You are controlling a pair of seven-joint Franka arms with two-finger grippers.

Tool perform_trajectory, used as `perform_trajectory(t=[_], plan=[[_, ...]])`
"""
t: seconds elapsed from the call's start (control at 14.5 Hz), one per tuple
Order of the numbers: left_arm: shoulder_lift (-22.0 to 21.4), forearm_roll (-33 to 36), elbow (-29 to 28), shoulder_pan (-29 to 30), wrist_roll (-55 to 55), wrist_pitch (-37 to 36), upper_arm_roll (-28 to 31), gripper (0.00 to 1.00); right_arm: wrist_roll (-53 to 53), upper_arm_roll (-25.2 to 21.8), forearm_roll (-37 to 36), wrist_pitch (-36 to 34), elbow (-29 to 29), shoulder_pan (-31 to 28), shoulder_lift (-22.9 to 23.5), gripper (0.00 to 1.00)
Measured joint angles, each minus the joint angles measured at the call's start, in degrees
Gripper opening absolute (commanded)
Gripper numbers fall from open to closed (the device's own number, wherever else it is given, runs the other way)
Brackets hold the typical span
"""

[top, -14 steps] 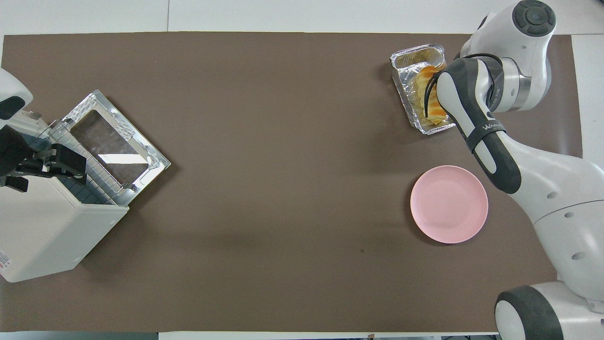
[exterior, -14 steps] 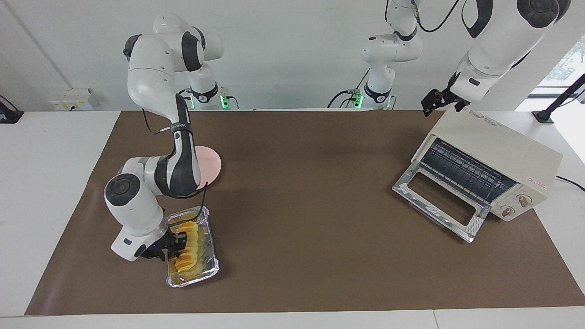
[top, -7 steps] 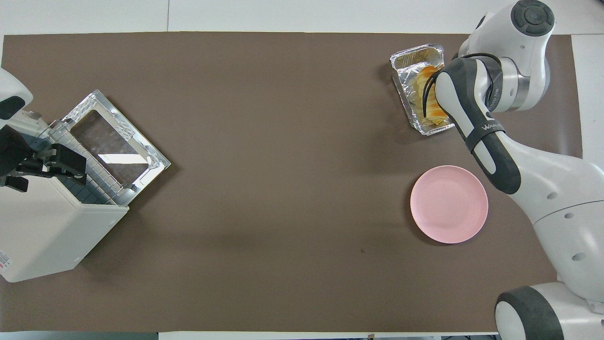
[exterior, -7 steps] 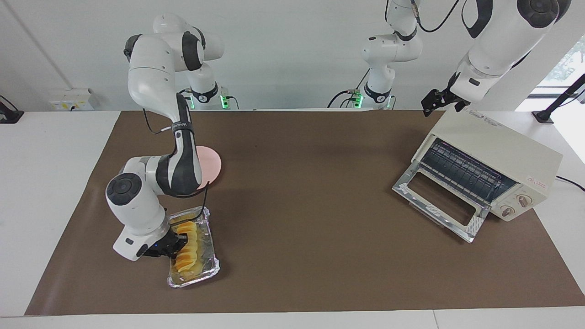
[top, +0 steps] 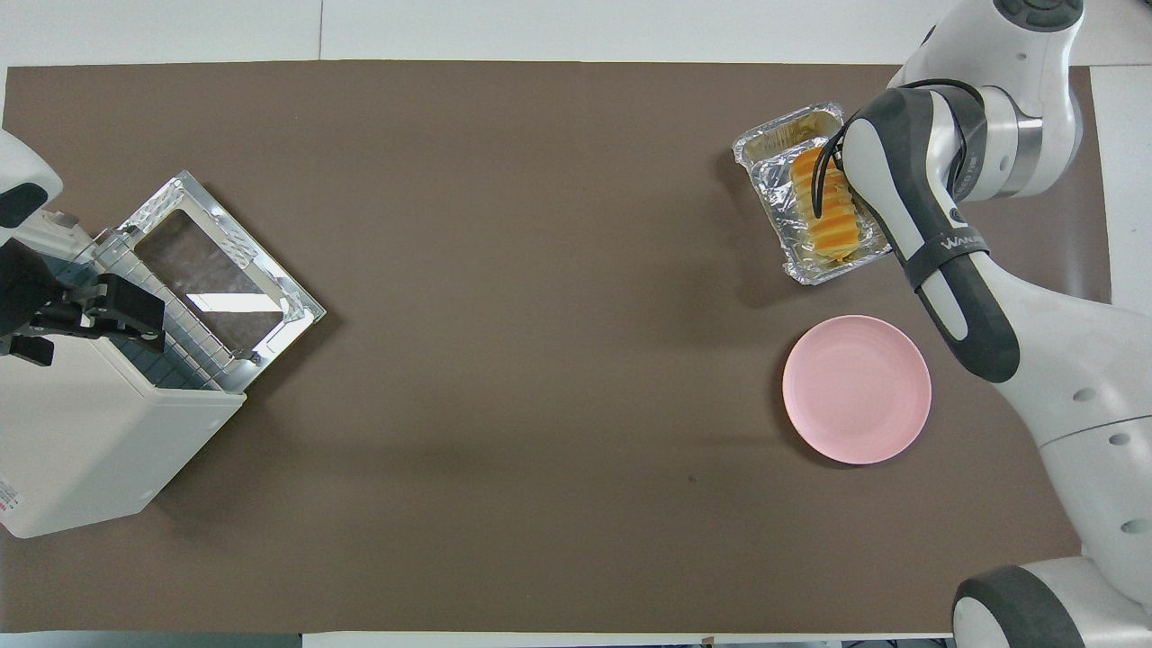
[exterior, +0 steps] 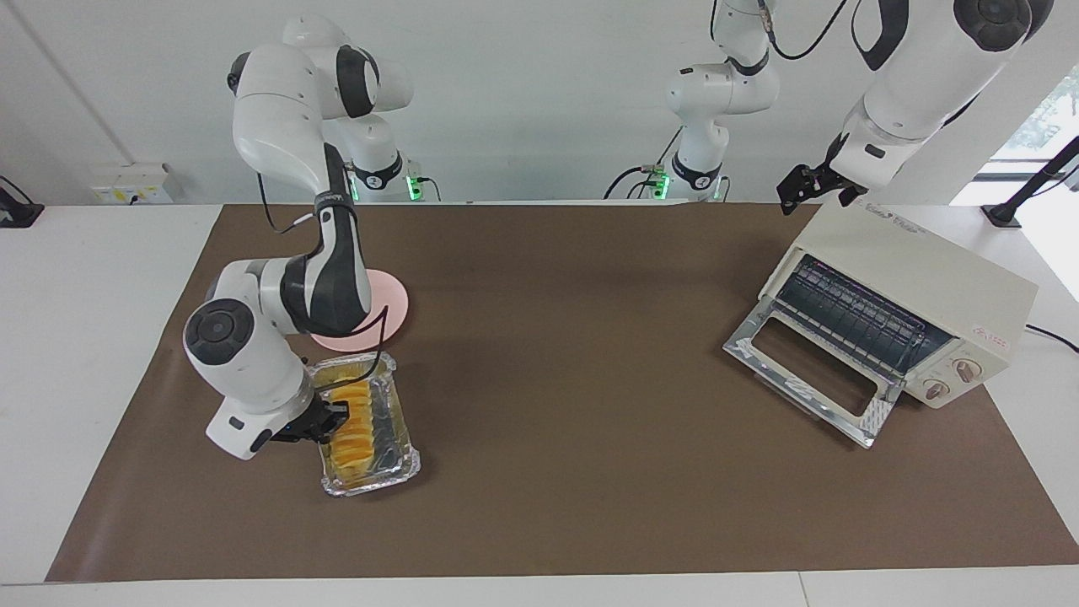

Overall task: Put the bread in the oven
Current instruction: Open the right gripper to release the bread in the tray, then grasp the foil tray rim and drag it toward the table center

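The bread [exterior: 355,427] is a short yellow-orange loaf, ridged across into slice-like segments, paler along the top and deeper orange at the sides. It lies lengthwise in a rectangular foil tray [exterior: 403,462] at the right arm's end of the table. The tray is held askew just above the brown mat [exterior: 573,472], farther from the robots than the round pink plate [exterior: 388,305], which lies just beside it.

The right gripper [exterior: 330,419] is down at the tray, its fingers pressed together on the tray's rim; the wrist and forearm cover part of the tray from above.

The oven [exterior: 906,299], cream-white with two knobs at the front, stands at the left arm's end of the table. Its glass door [exterior: 809,384] is dropped flat onto the mat and the wire rack [exterior: 851,314] shows inside. The left gripper [top: 112,317] hangs over the oven's top, fingers spread, holding nothing; that arm waits. Bare mat lies between tray and oven.
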Motion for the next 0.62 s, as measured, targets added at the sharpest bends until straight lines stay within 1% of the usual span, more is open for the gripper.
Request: perform_trajectory(t=[0.21,0.48,0.62], plan=[[0.0,0.0,0.0,0.0,0.0,0.0,0.0,1.0,8.0,0.2,1.9,-4.0,1.3,4.3,-2.1,0.0],[0.0,0.0,0.0,0.0,0.0,0.0,0.0,1.0,23.6,0.4,5.3,-4.0,2.0,12.4,-2.3,0.0],[0.0,0.0,0.0,0.0,0.0,0.0,0.0,1.0,29.0,0.3,8.1,-3.0,2.5,16.1,-2.4,0.0]])
